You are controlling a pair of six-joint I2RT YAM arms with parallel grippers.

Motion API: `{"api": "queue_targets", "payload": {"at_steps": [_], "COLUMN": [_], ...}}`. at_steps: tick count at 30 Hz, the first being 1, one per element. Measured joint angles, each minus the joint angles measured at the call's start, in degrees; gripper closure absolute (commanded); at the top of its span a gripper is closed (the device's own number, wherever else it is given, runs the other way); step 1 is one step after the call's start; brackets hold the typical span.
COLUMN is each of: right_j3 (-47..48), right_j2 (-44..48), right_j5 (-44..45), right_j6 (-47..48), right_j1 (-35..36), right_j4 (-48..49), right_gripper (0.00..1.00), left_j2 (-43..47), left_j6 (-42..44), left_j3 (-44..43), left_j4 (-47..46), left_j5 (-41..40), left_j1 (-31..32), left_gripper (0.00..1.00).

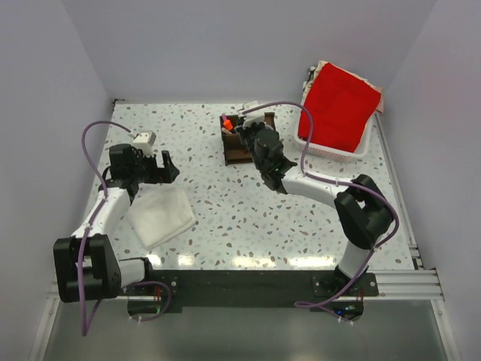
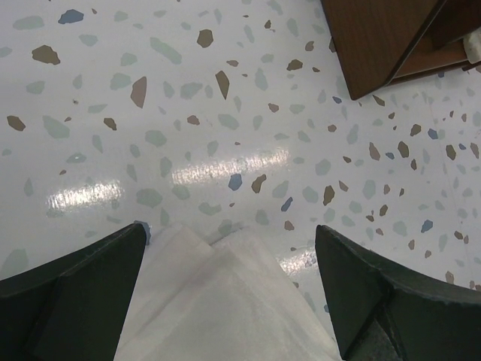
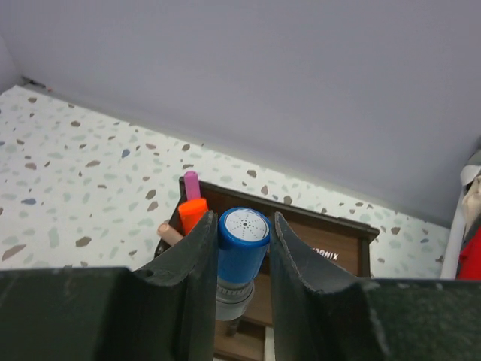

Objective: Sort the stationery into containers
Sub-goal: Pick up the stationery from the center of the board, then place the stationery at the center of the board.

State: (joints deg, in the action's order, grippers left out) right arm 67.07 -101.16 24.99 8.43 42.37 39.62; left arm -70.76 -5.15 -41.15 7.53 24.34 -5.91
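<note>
Left gripper (image 1: 167, 165): jaws spread to their widest, nothing held, above the far edge of the white folded cloth (image 1: 159, 216). In the left wrist view the two dark, matte fingers (image 2: 75, 293) flanked the cloth's soft layered corner.

Table (image 1: 248, 218): glossy white terrazzo with brown, green and blue flecks.

Dark brown wooden organizer (image 1: 233, 150): box-shaped, smooth-grained, with several compartments, at the centre rear of the table and well apart from the left gripper. An orange highlighter (image 3: 192, 213), a pink rounded tip (image 3: 192, 183) and a pale pen end (image 3: 167, 232) stood upright in its left compartment.

Right gripper (image 1: 252, 139): directly over the organizer, jaws narrowed onto the blue-capped grey stick (image 3: 242, 244). The fingers pressed both sides of its round, dimpled blue cap, and the grey cylindrical body pointed down towards the organizer. Whether its lower end had entered a compartment could not be told.

White basket (image 1: 338, 150): slatted plastic, at the far right, holding a folded red cloth (image 1: 342, 105).
</note>
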Motion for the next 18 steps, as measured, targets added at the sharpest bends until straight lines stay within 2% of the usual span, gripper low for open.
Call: {"api": "queue_targets", "payload": {"at_steps": [7, 13, 18], "right_j3": [-0.68, -0.90, -2.62], "right_j2": [-0.57, -2.29, -2.38], "right_j5": [0.17, 0.46, -1.73], "right_j6": [2.73, 1.62, 0.13], "right_j1": [-4.13, -7.76, -8.09], "right_j4": [8.04, 8.46, 9.33], "right_gripper": [1.00, 1.00, 1.00], "left_j2": [-3.34, -5.33, -6.82], "left_j6": [-0.04, 0.00, -0.13], "left_j3": [-0.92, -2.91, -3.82], "left_j4": [-0.72, -1.16, -1.75], "left_j5": [0.98, 0.96, 1.53], "left_j1": [-0.57, -1.18, -1.18], "left_gripper": [0.00, 0.00, 0.00]}}
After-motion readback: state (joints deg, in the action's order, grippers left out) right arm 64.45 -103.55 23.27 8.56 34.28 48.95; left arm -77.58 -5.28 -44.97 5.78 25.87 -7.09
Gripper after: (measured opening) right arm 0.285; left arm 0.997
